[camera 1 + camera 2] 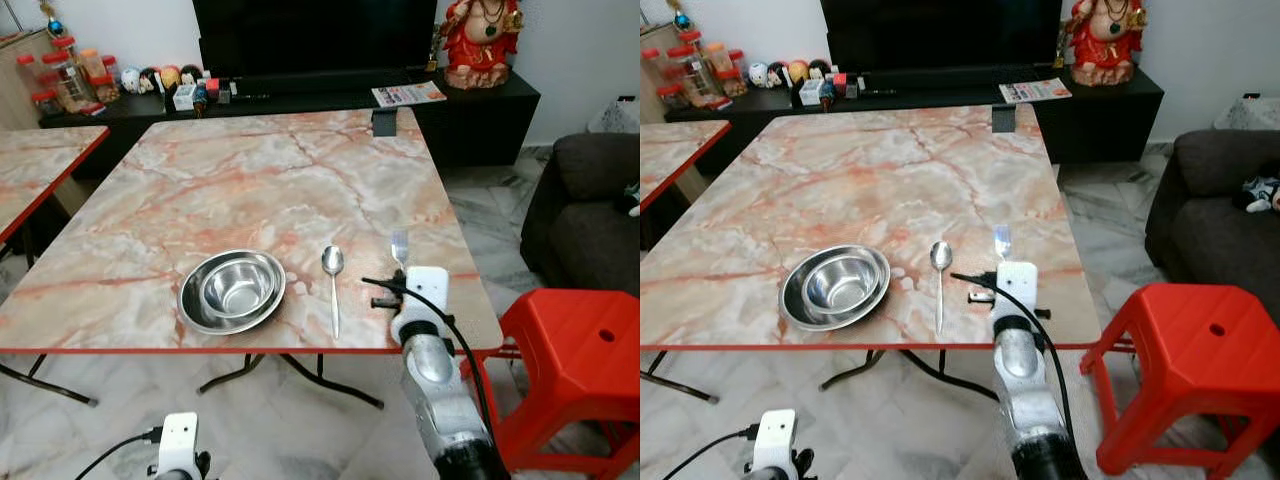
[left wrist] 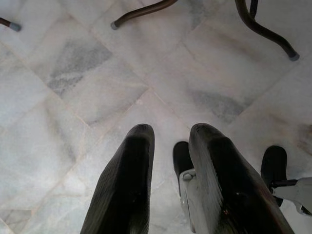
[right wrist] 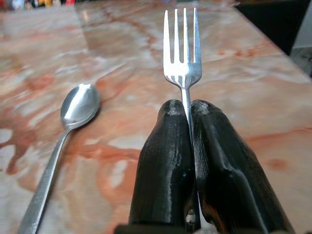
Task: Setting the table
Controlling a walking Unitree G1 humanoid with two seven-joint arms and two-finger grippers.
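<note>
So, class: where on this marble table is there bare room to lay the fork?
Free: the strip between the spoon and the table's right edge, under the right gripper holding the fork; also the whole far half. Crowded: bowls beside the spoon.

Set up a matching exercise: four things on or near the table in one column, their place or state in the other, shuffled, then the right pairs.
Things:
1. fork
2. spoon
3. bowl
4. stool

Places or states:
A. on the floor, right of the table
B. lying flat between bowl and fork
C. clamped in the right gripper
D. near the table's front edge, left of the spoon

Pairs: 1-C, 2-B, 3-D, 4-A
</note>
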